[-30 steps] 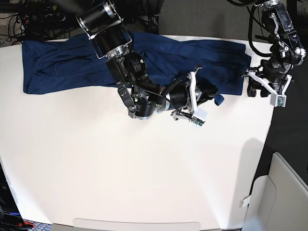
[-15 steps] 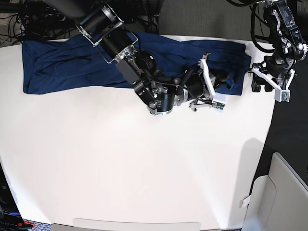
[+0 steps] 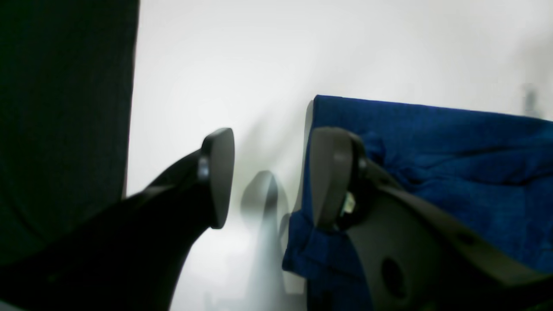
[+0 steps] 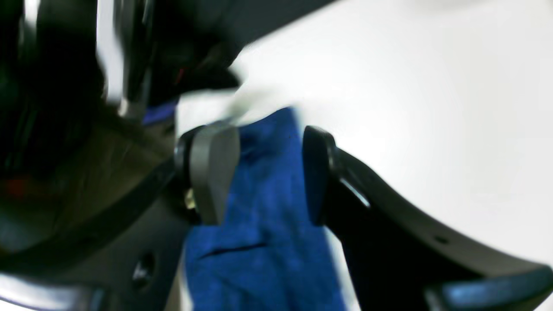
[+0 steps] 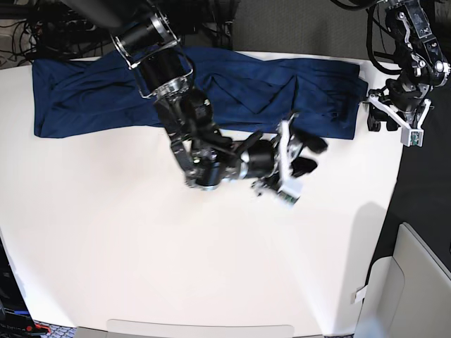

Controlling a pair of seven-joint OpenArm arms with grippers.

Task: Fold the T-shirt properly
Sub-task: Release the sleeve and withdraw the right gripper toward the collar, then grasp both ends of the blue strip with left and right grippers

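the t-shirt [image 5: 190, 95] lies spread in a long, rumpled band along the far edge of the white table [image 5: 141, 253], one end near the table's corner where the left gripper [image 5: 394, 116] hangs. the main risk, as i judge it, is that a loose fold or the hem end will bunch or slide if either arm drags across it, spoiling a neat fold. the cloth looks thin and would shift easily. the right gripper [image 4: 270, 172] has its jaws parted with blue fabric showing between them in its wrist view, but that view is blurred and i cannot tell whether cloth is touching the pads. in the base view it sits just in front of the shirt's near edge. the left gripper's jaws stand apart, holding nothing, right beside the shirt's end, one finger over the cloth.
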